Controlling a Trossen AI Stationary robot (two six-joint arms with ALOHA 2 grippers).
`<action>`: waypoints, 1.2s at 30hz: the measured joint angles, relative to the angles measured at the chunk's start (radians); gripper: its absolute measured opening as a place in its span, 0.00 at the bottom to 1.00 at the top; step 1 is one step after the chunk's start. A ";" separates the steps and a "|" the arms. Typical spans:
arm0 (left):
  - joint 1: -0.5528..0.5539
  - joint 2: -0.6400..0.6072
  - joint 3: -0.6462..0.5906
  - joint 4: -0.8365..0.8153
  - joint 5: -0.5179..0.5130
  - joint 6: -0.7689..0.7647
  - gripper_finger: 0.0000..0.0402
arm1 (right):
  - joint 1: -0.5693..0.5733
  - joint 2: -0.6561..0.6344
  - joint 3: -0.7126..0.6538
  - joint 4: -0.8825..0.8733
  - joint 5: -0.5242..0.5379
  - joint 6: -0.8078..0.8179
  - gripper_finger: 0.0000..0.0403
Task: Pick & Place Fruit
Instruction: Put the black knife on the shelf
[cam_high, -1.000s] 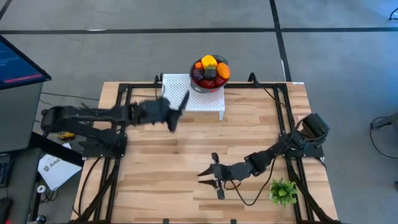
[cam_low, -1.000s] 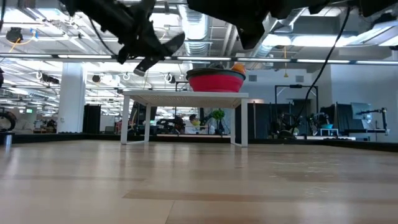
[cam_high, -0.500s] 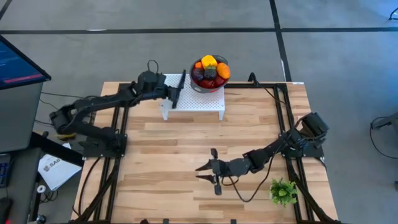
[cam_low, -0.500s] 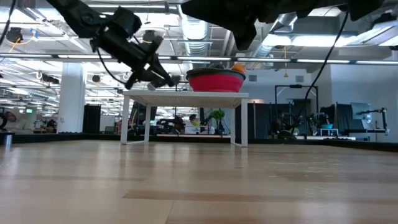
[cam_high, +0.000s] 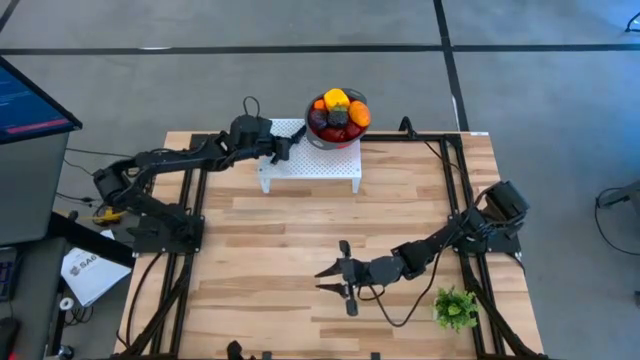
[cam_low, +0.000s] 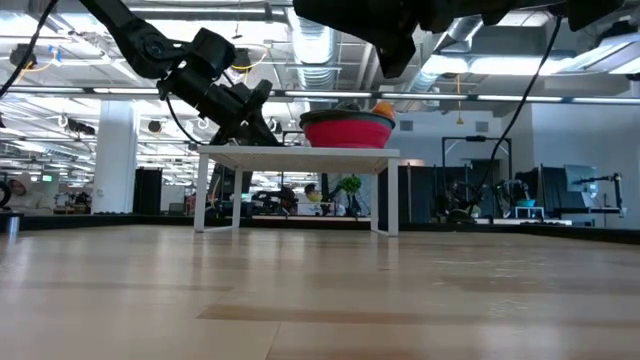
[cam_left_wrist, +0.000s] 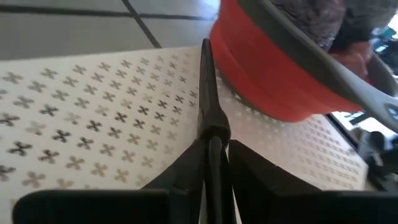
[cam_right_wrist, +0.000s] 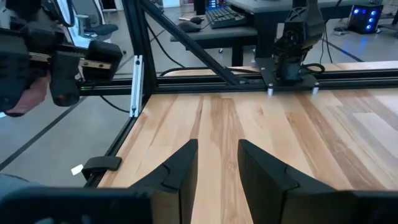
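Note:
The fruit (cam_high: 340, 112), red, orange, yellow and dark pieces, is heaped in a red bowl (cam_low: 347, 130) with a grey rim. The bowl stands on a white perforated stand (cam_high: 320, 162) at the table's far edge. My left gripper (cam_high: 278, 146) is over the stand just left of the bowl and is shut on a dark knife (cam_left_wrist: 208, 87). In the left wrist view the knife shows edge-on and points past the bowl's wall (cam_left_wrist: 261, 81). My right gripper (cam_high: 330, 276) hangs open over bare wood near the table's near edge, touching nothing. My left gripper pinches the knife between its two fingers at the knife's rear end (cam_left_wrist: 214, 146), and the rest sticks out forward in line with the fingers. The fingers slant down from the table's left toward the bowl. The blade lies low over the stand; whether it touches it, I cannot tell.
A green plant sprig (cam_high: 455, 308) lies at the table's near right corner. Black frame rails (cam_high: 195, 200) run along both sides of the table. The wood between the stand and my right gripper is open room.
My left gripper has carried the knife from over the table's left middle toward the far edge, then down onto the stand beside the bowl, and the knife has swung round to point at the bowl. My right gripper has kept its place.

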 joint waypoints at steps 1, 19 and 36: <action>0.000 0.000 0.000 0.000 -0.010 0.005 0.17 | 0.000 0.000 0.000 0.000 0.000 0.000 0.27; 0.000 0.000 0.000 -0.004 -0.092 0.026 0.16 | 0.000 0.000 0.000 0.001 0.000 0.000 0.27; 0.000 0.000 -0.003 -0.053 -0.074 0.006 0.27 | 0.000 0.000 0.000 0.001 0.000 0.000 0.27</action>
